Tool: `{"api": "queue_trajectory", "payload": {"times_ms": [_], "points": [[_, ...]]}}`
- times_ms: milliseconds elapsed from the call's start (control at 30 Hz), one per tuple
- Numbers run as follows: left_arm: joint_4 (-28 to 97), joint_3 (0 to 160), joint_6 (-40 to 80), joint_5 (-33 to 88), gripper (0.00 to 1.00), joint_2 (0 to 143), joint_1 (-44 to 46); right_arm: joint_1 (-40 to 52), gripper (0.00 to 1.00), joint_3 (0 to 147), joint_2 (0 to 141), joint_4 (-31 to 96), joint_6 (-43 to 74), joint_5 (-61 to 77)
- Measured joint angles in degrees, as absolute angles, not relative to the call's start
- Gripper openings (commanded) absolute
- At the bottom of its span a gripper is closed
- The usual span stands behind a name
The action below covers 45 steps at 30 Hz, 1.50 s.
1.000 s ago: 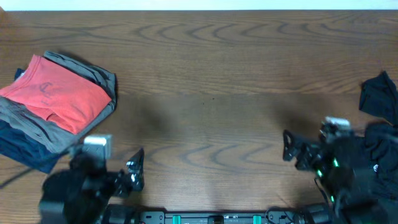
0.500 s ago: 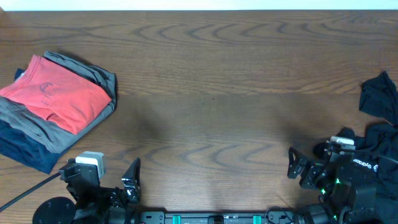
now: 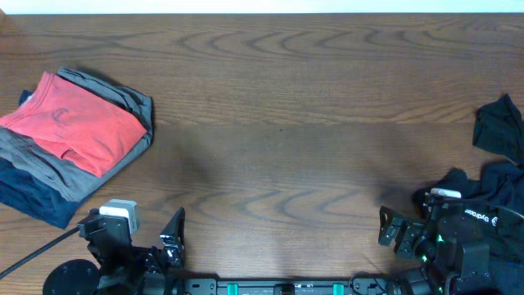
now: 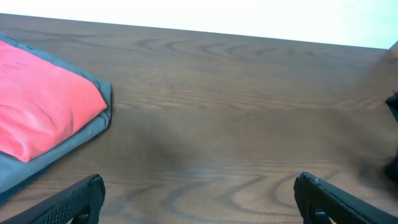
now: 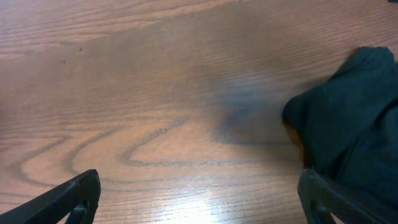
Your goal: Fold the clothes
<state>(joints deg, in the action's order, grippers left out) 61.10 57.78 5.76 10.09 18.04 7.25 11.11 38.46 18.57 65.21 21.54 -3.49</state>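
Observation:
A stack of folded clothes [image 3: 70, 139] lies at the left of the table, a red garment [image 3: 78, 127] on top of grey and dark blue ones. It also shows in the left wrist view [image 4: 43, 118]. A crumpled black garment [image 3: 499, 131] lies at the right edge, and shows in the right wrist view [image 5: 351, 134]. My left gripper [image 4: 199, 199] is open and empty at the front left edge [image 3: 168, 242]. My right gripper [image 5: 199, 199] is open and empty at the front right [image 3: 393, 233], just left of the black garment.
The wooden table [image 3: 278, 123] runs between the folded stack and the black pile. A black cable [image 3: 33, 250] trails at the front left by the left arm's base.
Both arms have drawn back toward the front edge. The left arm settled half a second ago; the right gripper slid a little further down and back.

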Motion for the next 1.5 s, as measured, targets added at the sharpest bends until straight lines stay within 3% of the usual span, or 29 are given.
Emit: {"api": "queue_trajectory", "payload": {"times_ms": [167,567,867,1500], "points": [[61.1,57.8,5.8,10.1,0.98,18.0,7.2,11.1,0.99,36.7,16.3,61.3,19.9,-3.4],[61.1,57.7,5.8,10.1,0.98,18.0,7.2,11.1,0.99,15.7,2.7,25.9,4.2,-1.5],[61.1,57.6,5.8,10.1,0.98,18.0,7.2,11.1,0.99,2.7,0.7,2.6,-3.7,-1.1],[61.1,57.6,5.8,10.1,0.98,18.0,7.2,10.9,0.99,0.4,0.7,4.0,-7.6,-1.0]]}}
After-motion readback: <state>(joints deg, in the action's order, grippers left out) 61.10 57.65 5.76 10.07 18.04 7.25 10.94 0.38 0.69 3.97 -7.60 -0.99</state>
